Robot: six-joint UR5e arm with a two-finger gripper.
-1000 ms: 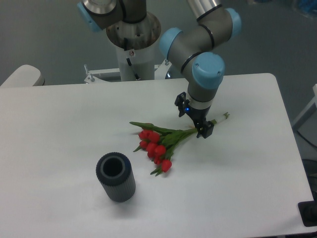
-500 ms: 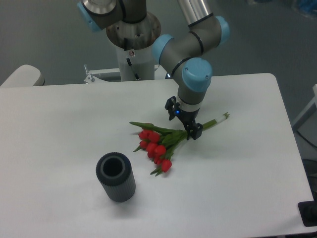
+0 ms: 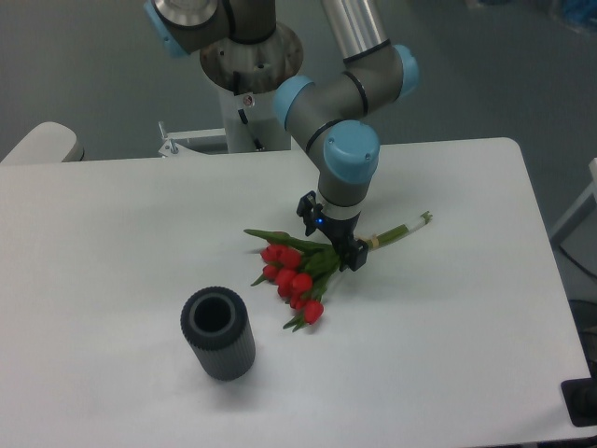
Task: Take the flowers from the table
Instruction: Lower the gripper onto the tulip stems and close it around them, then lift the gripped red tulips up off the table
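1. Camera view from above and in front: the white surface (image 3: 448, 355) with rounded corners fills most of the picture, its far edge running beneath the robot's pale pedestal (image 3: 250, 93).
2. Grey arm (image 3: 354, 84) with light blue joint caps reaches down from the top of the picture, its last blue-capped joint directly above the middle of the surface.
3. Dark grey ribbed vase (image 3: 218, 333) stands upright near the front left of the surface, its open mouth facing up, well apart from the arm.
4. Red tulips, the flowers (image 3: 297, 280), lie flat on the surface just right of centre; the red heads point toward the vase, while the green stems run up and to the right, ending near a pale tip.
5. Black hand (image 3: 331, 233) hangs low over the bunch where leaves meet stems, a small blue light glowing on its body. Its two fingers stand spread, one on each side of the stems; whether either finger touches the stems cannot be told from this angle.
6. Pale band on the stems shows just to the right of the hand.
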